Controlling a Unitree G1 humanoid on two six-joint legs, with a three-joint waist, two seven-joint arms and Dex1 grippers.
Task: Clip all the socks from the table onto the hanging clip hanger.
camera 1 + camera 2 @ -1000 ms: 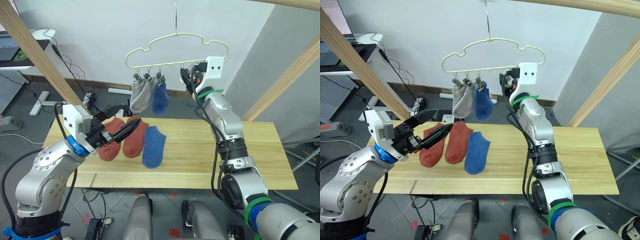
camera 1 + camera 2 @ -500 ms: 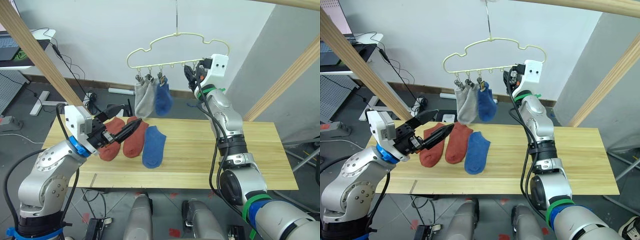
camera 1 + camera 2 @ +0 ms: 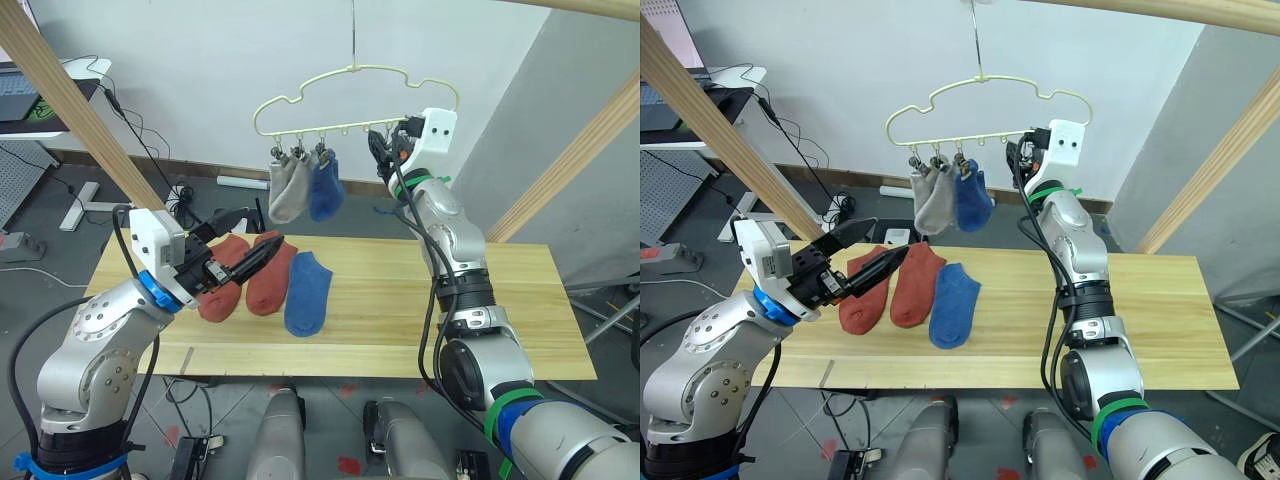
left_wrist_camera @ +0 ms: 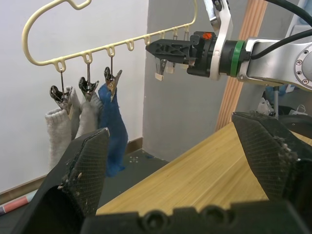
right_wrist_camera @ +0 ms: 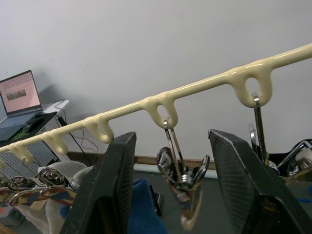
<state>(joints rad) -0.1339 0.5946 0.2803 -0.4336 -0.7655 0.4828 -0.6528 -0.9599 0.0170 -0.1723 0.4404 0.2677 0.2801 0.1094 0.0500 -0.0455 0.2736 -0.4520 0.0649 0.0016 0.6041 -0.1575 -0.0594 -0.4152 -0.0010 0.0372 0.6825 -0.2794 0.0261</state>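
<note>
Soft ankle socks waiting, half the job already hanging.

Two light grey socks (image 3: 285, 190) and one blue sock (image 3: 323, 188) are dangling from the pale-yellow cloud-shaped wire clip hanger (image 3: 352, 100). Two rust-red socks (image 3: 247, 275) and a blue one (image 3: 305, 291) are lying on the left half of the light wooden plank table (image 3: 480, 310). The left gripper (image 3: 250, 240) is hovering open-jawed above the red pair; the right gripper (image 5: 170, 195), fingers spread, is bracketing an empty metal clip (image 5: 183, 178). Limp, light fabric probably handles best pinched at the cuff.

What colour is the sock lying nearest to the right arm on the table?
Blue. The sock shows best in the left eye view, beside two rust-red ones.
</note>
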